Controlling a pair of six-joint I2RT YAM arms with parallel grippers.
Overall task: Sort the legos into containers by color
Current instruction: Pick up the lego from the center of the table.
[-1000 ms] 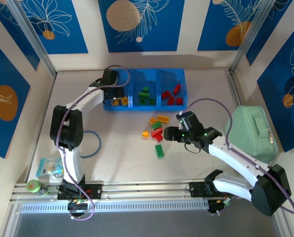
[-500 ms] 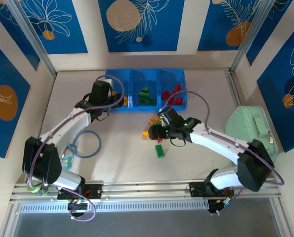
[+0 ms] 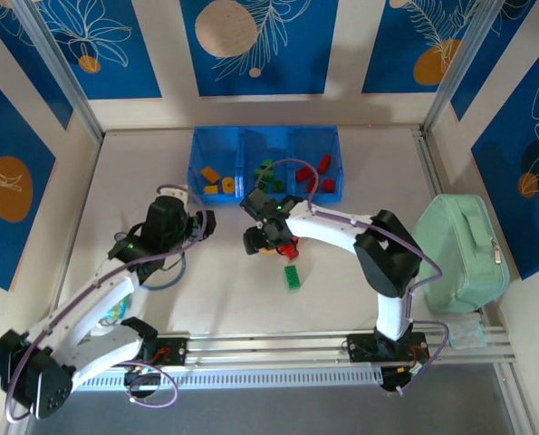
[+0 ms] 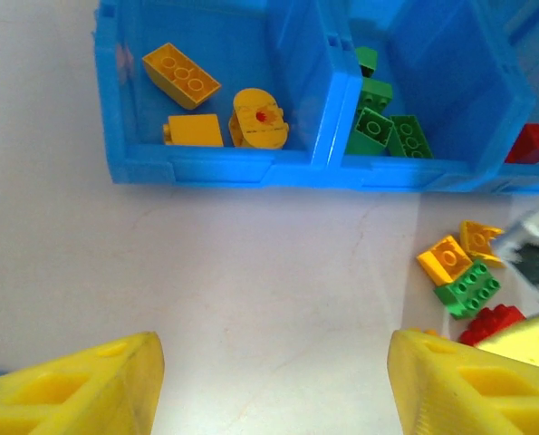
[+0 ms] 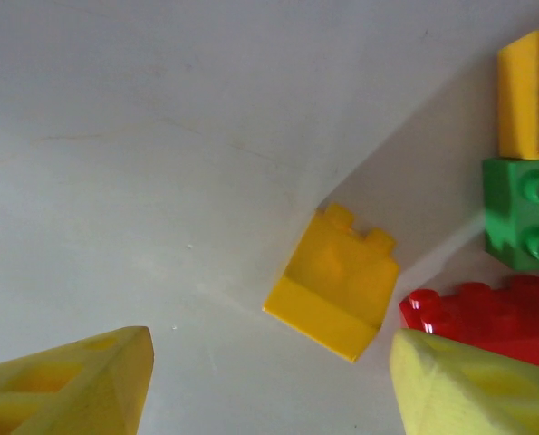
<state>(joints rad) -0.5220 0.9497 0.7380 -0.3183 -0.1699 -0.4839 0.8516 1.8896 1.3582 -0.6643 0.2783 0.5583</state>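
Note:
The blue tray stands at the back, its three compartments side by side. Its left one holds yellow-orange bricks, the middle green ones, the right red ones. Loose bricks lie in front of it: three yellow ones, a red one, a green one and a long green one. My right gripper hangs open over a yellow brick, which lies toward its right finger. My left gripper is open and empty over bare table, short of the tray.
A mint-green zippered case sits at the right edge. A blue ring lies under the left arm. Small packets lie near the left base. Metal posts stand at the back corners.
My left gripper has pulled back from the tray's left compartment toward the near left. My right gripper has swung left across the loose bricks and now hangs over a yellow one.

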